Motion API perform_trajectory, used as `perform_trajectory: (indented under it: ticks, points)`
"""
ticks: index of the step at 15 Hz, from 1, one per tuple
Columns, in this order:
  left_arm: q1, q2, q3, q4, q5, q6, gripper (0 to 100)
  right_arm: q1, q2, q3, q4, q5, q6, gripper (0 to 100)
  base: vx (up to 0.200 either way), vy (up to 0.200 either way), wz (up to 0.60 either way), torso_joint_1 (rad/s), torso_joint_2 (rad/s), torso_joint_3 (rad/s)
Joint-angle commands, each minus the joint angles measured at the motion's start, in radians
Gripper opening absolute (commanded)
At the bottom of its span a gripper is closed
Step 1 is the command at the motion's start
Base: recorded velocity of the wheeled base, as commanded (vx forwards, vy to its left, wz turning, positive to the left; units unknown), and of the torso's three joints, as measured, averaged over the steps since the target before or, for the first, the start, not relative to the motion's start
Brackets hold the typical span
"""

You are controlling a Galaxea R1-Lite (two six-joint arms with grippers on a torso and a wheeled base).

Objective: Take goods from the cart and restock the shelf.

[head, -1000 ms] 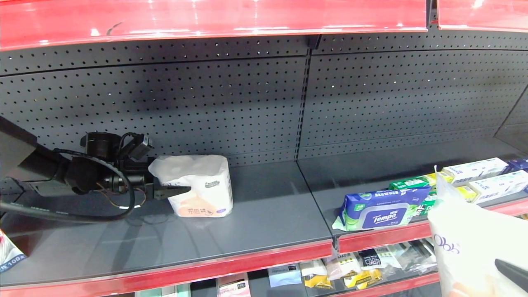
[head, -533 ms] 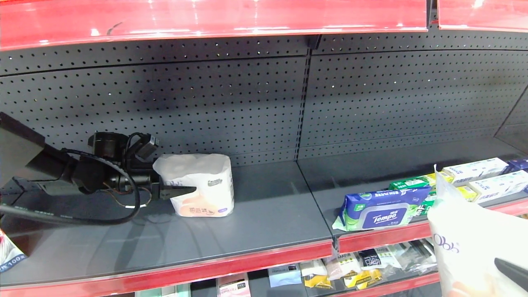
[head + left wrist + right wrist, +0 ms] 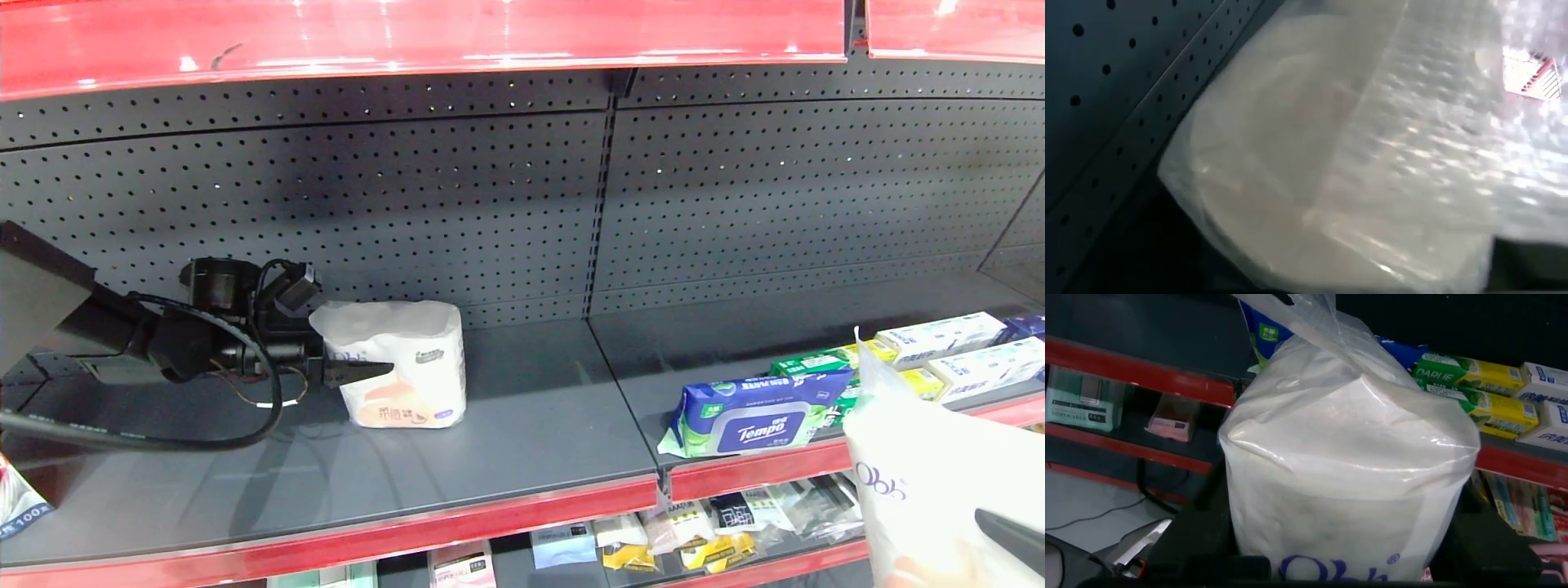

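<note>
- While it stands upright on the grey shelf [image 3: 531, 425], the toilet-roll pack [image 3: 404, 363] is between the left gripper's open fingers. One dark finger is laid along the pack's near side, and the other is hidden behind it.
- Just behind this gripper and its pack, the perforated back panel [image 3: 457, 204] is seen, and the pack's clear wrap is shown close to it in the left wrist view.
- Far to the right of the left gripper and lower, a second pack [image 3: 922, 482] is clamped by the right gripper [image 3: 1008, 539]. It is held off the shelf, in front of the red edge.
- Between the two grippers, nearer the right one, a blue wet-wipe pack [image 3: 747, 416] is laid at the shelf's front edge.
- Beyond the right gripper, green-and-yellow boxes [image 3: 824, 363] and white boxes [image 3: 939, 335] are lined up along the shelf.
- Left of the right gripper, small packets [image 3: 694, 531] are kept on the lower shelf.
</note>
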Motion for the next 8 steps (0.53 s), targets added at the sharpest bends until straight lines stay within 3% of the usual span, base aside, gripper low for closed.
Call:
perform_trajectory:
  ticks: [1, 6, 8]
  points:
    - [0.000, -0.004, 0.001, -0.002, 0.000, -0.001, 0, 0.001, 0.002, 0.001, 0.000, 0.001, -0.001, 0, 0.000, 0.000, 0.00, 0.000, 0.00, 0.000]
    - [0.000, -0.028, 0.029, 0.001, -0.003, -0.003, 0, 0.001, 0.009, 0.000, -0.001, 0.001, -0.001, 0, 0.000, 0.000, 0.00, 0.000, 0.00, 0.000]
    - [0.002, -0.076, 0.082, 0.006, -0.003, -0.007, 0, 0.001, 0.012, -0.005, -0.001, 0.001, -0.001, 0, 0.000, 0.000, 0.00, 0.000, 0.00, 0.000]
